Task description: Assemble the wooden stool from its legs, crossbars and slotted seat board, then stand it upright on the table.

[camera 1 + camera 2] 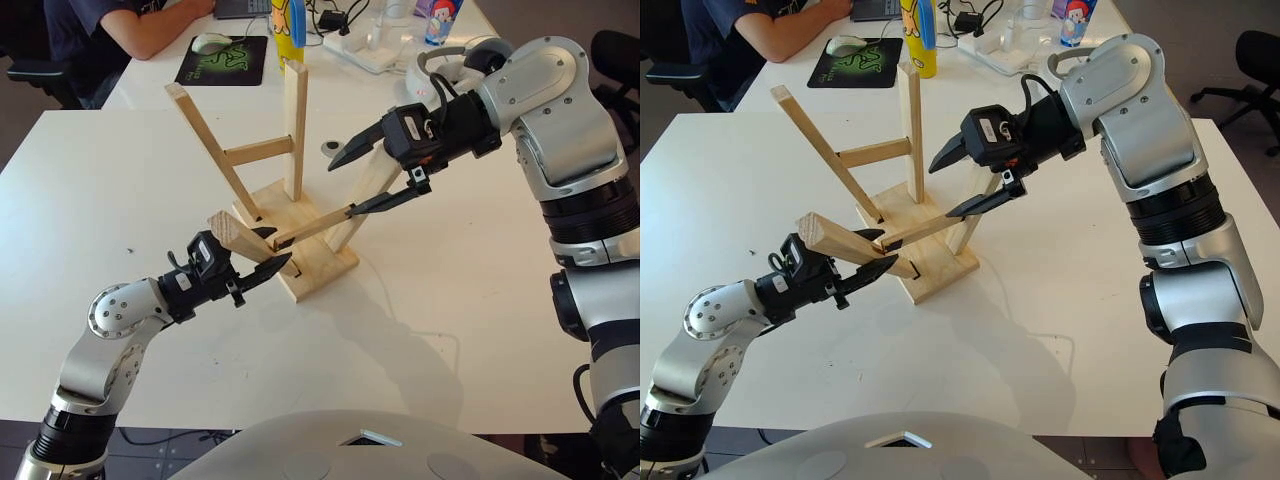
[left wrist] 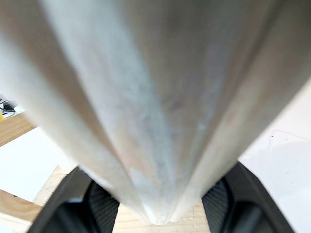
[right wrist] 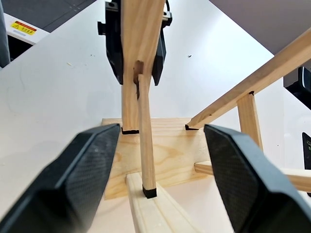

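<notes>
- My left pincer (image 1: pixel 268 252), nearest me, is clamped on 1 leg (image 1: pixel 232 233). That leg leans hard toward my left, with its foot at the board's near corner.
- Board (image 1: pixel 322 268) lies flat on the table (image 1: pixel 100 200), so the stool is upside down.
- Crossbar (image 1: pixel 312 226) is the key. Its long axis runs from the held leg up and toward my right into the right leg (image 3: pixel 153 213), its left end not yet in the held leg's slot.
- My right pincer (image 1: pixel 342 186) is spread wide at the bar's right end. Its fingers point roughly along the bar toward my left pincer. In the wrist view the bar runs down the middle of the gap, touching neither finger.
- My read: the right arm is nearer that end, and closing would pinch the bar lengthwise.
- Farthest: 2 far legs (image 1: pixel 295 120) stand in the board, joined by 1 far crossbar (image 1: pixel 258 151).
</notes>
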Robot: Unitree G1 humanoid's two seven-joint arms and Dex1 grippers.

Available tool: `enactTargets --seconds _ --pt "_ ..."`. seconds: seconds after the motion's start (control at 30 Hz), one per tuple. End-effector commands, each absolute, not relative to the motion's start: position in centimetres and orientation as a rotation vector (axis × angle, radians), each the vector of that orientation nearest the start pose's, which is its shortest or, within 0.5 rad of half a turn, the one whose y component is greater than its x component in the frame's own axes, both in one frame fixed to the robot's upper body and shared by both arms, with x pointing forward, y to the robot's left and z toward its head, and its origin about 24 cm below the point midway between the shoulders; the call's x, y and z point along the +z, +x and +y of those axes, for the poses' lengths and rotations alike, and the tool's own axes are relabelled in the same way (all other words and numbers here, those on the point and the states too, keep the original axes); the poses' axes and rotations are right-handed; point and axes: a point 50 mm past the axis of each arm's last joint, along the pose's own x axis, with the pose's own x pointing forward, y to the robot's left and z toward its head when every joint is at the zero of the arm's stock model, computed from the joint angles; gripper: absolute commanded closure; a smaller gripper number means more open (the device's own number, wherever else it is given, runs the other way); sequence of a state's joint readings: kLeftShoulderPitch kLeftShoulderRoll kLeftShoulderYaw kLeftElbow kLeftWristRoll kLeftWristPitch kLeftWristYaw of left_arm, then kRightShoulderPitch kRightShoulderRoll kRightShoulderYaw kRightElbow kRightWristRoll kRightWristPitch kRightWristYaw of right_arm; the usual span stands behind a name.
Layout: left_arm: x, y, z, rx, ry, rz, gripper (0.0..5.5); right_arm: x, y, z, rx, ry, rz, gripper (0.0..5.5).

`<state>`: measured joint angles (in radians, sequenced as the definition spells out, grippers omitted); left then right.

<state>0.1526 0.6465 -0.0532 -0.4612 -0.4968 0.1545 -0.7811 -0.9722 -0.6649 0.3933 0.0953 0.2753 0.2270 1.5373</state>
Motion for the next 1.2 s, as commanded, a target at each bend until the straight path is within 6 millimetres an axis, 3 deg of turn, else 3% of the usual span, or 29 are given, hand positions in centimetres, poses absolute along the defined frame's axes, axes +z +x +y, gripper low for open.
enactTargets --seconds 0.03,0.4,0.7,1.2 --pt "8.9 18.7 16.7 -1.162 0.115 0.158 3.47 20.4 30.1 -10.5 1.769 -0.792 0.156 2.30" --pt "9.4 19.4 16.6 -1.190 0.097 0.175 3.47 20.0 30.0 -10.6 1.742 -0.782 0.149 2.30" --pt "10.6 20.1 16.4 -1.227 0.159 0.179 3.47 19.9 29.5 -10.4 1.730 -0.758 0.137 2.30" --pt "10.8 21.5 16.1 -1.212 0.288 0.314 3.47 19.8 28.6 -10.2 1.692 -0.694 0.111 2.30"
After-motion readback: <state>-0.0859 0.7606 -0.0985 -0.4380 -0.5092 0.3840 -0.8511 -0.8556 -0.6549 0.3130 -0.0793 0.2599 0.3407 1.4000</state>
